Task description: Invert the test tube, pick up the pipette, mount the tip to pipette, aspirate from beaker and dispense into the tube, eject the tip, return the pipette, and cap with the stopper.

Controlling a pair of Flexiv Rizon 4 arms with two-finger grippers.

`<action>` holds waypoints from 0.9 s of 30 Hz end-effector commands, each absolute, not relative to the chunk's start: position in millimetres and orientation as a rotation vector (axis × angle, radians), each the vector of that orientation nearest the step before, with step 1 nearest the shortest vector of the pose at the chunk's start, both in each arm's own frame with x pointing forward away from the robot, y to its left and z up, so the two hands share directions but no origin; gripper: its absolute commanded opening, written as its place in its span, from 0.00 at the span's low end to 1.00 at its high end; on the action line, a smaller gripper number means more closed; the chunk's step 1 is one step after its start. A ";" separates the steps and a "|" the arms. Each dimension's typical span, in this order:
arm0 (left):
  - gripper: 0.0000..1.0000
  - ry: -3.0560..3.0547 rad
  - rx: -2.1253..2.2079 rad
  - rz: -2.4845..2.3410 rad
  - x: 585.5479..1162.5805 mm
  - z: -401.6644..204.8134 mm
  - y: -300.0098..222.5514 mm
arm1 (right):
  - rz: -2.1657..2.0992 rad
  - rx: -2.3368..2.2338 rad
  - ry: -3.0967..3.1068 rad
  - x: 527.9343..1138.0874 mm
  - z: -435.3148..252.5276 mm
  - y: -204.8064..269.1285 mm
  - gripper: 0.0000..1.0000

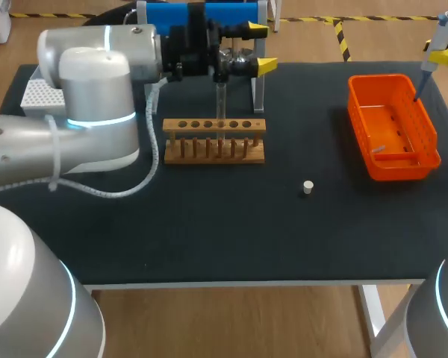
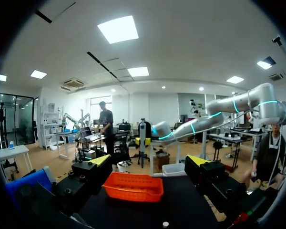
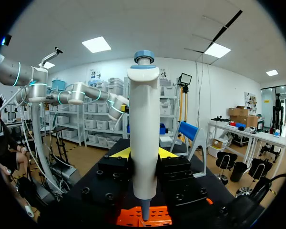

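A clear test tube [image 1: 221, 104] stands upright in the wooden rack [image 1: 214, 142] at the table's back middle. My left gripper [image 1: 263, 48] hangs high up behind the rack, fingers pointing right, open and empty; in its own view the left gripper [image 2: 149, 164] faces the orange basket [image 2: 133, 187]. My right gripper [image 1: 442, 54] is at the far right, shut on the white pipette [image 1: 427, 74], whose narrow end points down over the orange basket [image 1: 425, 127]. In the right wrist view the pipette [image 3: 143, 133] stands upright between the yellow tips. A small white stopper [image 1: 308, 186] lies on the mat.
A white tip box [image 1: 39, 97] sits at the back left, partly hidden by my left arm. A blue stand [image 1: 187, 19] rises behind the rack. The black mat [image 1: 231, 231] lies open between the stopper and the front edge.
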State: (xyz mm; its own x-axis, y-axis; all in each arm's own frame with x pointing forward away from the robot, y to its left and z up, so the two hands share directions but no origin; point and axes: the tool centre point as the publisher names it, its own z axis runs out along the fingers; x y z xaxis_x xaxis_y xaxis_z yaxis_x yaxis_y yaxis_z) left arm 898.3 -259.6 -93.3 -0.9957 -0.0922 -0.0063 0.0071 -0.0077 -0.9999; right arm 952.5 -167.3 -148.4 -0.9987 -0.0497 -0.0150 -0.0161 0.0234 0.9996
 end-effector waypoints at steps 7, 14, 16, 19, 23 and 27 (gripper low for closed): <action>1.00 2.183 -0.104 -2.184 894.3 -94.1 -241.3 | -2.174 0.069 -2.236 951.6 -146.9 -166.7 0.00; 1.00 2.203 -0.096 -2.184 894.0 -94.2 -242.6 | -2.174 0.069 -2.236 951.6 -146.9 -166.7 0.00; 1.00 2.203 -0.096 -2.184 894.0 -94.2 -242.6 | -2.174 0.069 -2.236 951.6 -146.9 -166.7 0.00; 1.00 2.203 -0.096 -2.184 894.0 -94.2 -242.6 | -2.174 0.069 -2.236 951.6 -146.9 -166.7 0.00; 1.00 2.203 -0.096 -2.184 894.0 -94.2 -242.6 | -2.174 0.069 -2.236 951.6 -146.9 -166.7 0.00; 1.00 2.203 -0.096 -2.184 894.0 -94.2 -242.6 | -2.174 0.069 -2.236 951.6 -146.9 -166.7 0.00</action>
